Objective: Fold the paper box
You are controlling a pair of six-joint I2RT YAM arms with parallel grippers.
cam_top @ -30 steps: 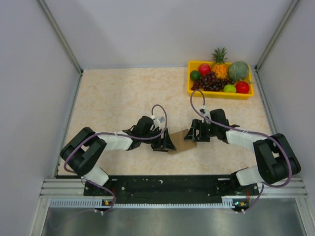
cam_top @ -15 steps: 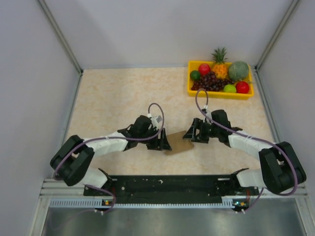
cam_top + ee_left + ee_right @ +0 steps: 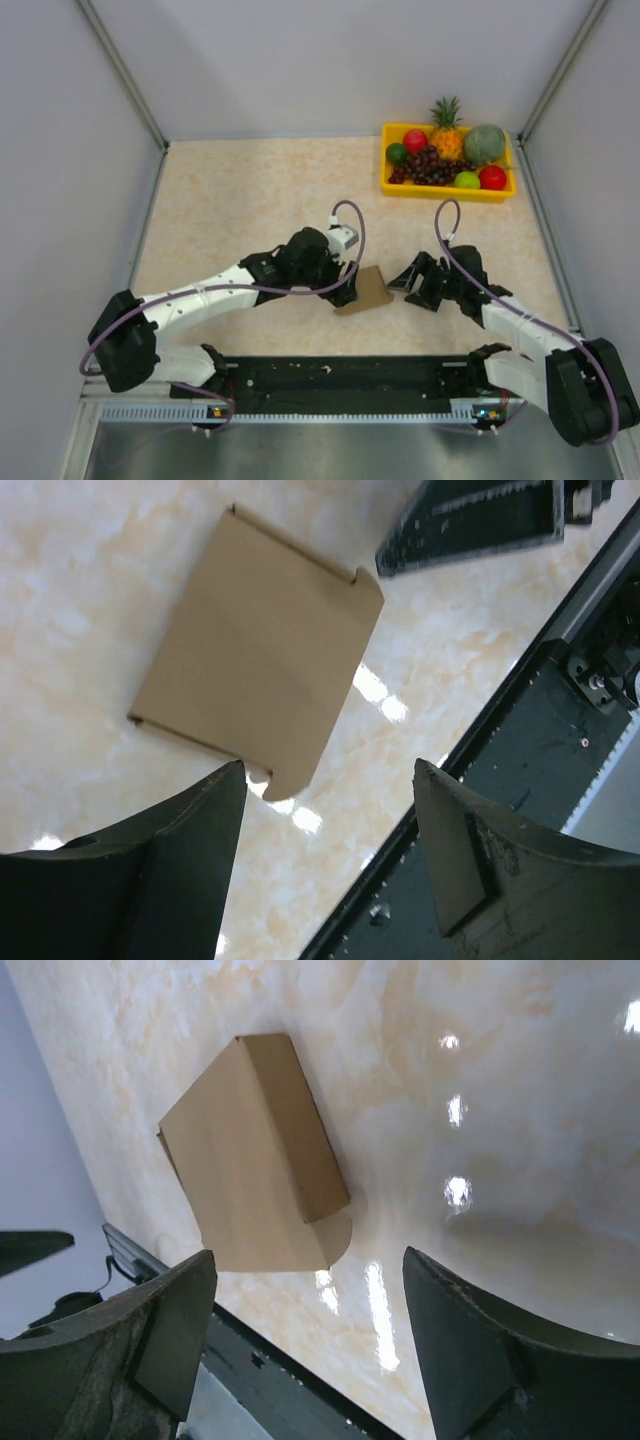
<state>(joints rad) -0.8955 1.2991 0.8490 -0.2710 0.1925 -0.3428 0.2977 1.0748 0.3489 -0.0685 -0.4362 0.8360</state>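
On the glossy desk (image 3: 230, 200) the box (image 3: 366, 289) lay loose while your left fingers (image 3: 150, 880) and right fingers (image 3: 480, 1360) gaped empty, so a one-sided nudge could have skidded it away.

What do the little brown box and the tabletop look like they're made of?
Paper box: probably thin brown cardboard, matte; dull glare-free face, cut tabs at the edges. Tabletop: glossy beige, marble-patterned; veining and sharp light glints show. Stone or laminate, I cannot tell.
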